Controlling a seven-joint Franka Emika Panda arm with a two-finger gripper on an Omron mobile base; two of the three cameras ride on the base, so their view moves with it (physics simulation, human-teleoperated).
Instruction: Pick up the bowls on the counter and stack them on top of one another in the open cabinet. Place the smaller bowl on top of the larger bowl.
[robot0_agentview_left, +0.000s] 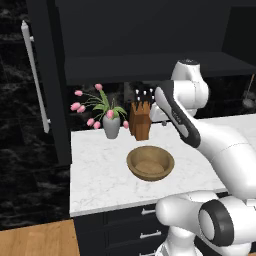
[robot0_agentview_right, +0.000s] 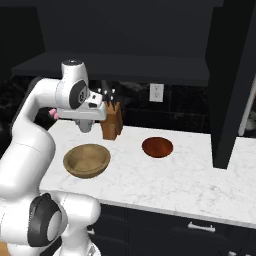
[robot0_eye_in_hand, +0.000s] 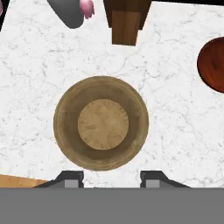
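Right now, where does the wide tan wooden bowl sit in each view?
Left base view: wide tan wooden bowl centre, on the marble counter.
Right base view: left of centre.
Hand view: centre, above the fingertips.
Shared landmark: the wooden knife block behind it.

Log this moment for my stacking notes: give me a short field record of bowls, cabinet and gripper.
larger bowl: tan wooden, on the counter, directly below the gripper
smaller bowl: reddish-brown, on the counter, apart from the larger bowl
open cabinet: shelf holds no bowl
gripper: above the larger bowl, holding nothing
stacking: not yet begun
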